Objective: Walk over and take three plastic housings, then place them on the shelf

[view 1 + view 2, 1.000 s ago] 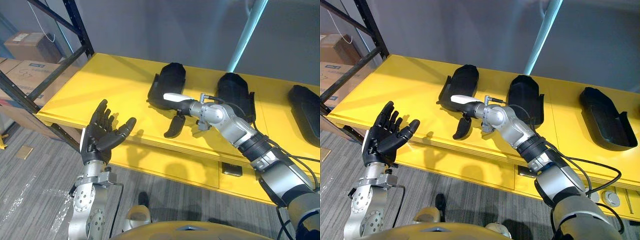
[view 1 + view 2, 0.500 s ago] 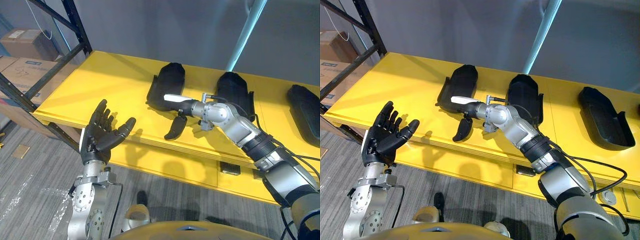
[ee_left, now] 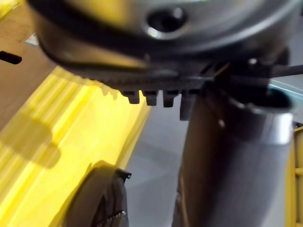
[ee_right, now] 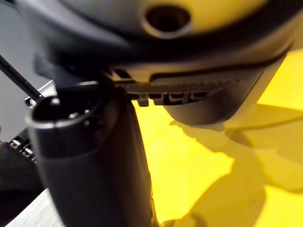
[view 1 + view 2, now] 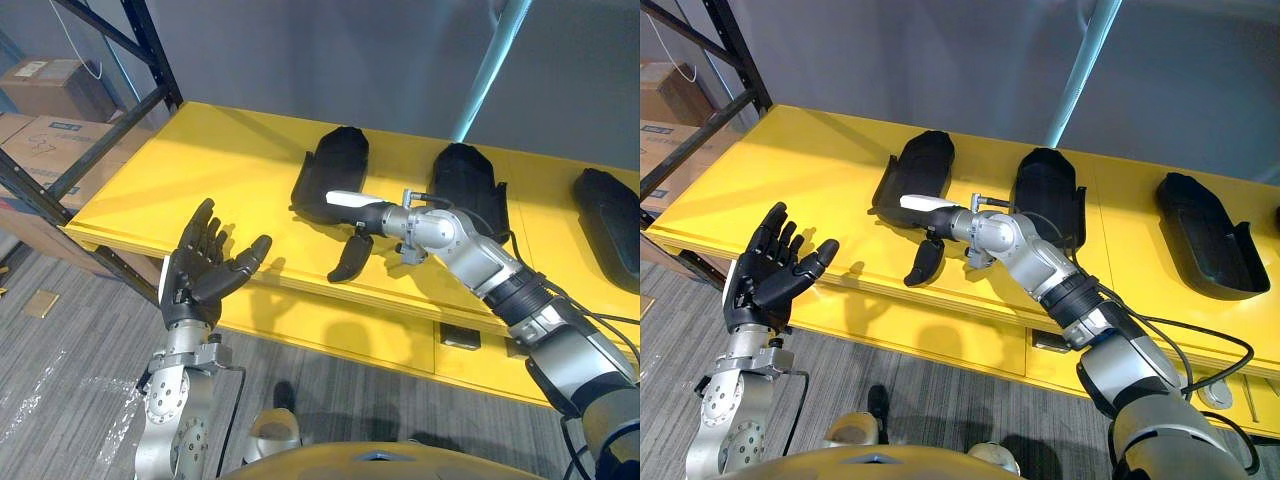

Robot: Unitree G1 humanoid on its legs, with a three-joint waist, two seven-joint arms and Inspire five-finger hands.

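Right hand, fingers apart, is masking the leftmost black plastic housing near edge, frame centre; left hand is holding fingers spread.

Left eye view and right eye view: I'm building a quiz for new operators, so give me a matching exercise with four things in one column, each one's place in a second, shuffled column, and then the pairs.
Things
1. left hand
2. right hand
3. rightmost housing
4. cardboard boxes

Places
A. over the yellow shelf, just in front of the leftmost housing
B. behind the black rack frame, at the robot's far left
C. held up open, before the shelf's front edge
D. at the shelf's right end

Pairs: 1-C; 2-A; 3-D; 4-B
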